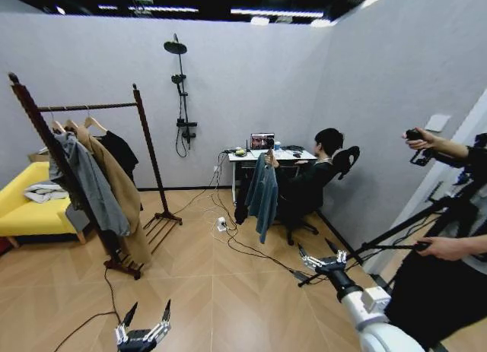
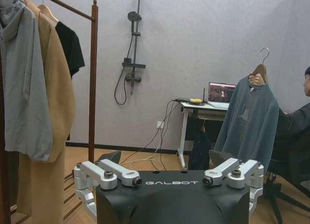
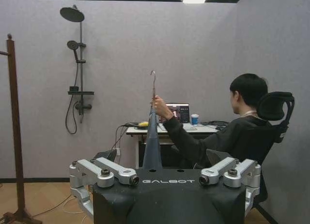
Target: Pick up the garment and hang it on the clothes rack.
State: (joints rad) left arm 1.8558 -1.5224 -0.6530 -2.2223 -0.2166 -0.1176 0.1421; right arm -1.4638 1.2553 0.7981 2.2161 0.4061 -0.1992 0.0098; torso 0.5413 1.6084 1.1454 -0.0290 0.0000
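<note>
The garment (image 1: 263,194) hangs on its hanger from a seated person's hand (image 1: 270,159), well ahead of both grippers. The right wrist view shows it edge-on, its front hidden. The left gripper (image 1: 143,323) and right gripper (image 1: 323,256) both hang open and empty. The clothes rack (image 1: 97,106) stands ahead-left of the left gripper.

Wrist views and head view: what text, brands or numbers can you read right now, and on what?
"GALBOT": on the black housing of the left gripper, left wrist view.
"GALBOT": on the black housing of the right gripper, right wrist view.
Laptop screen on the desk: a large "1", the rest too small to read.
Garment, clothes rack: no lettering seen.
</note>
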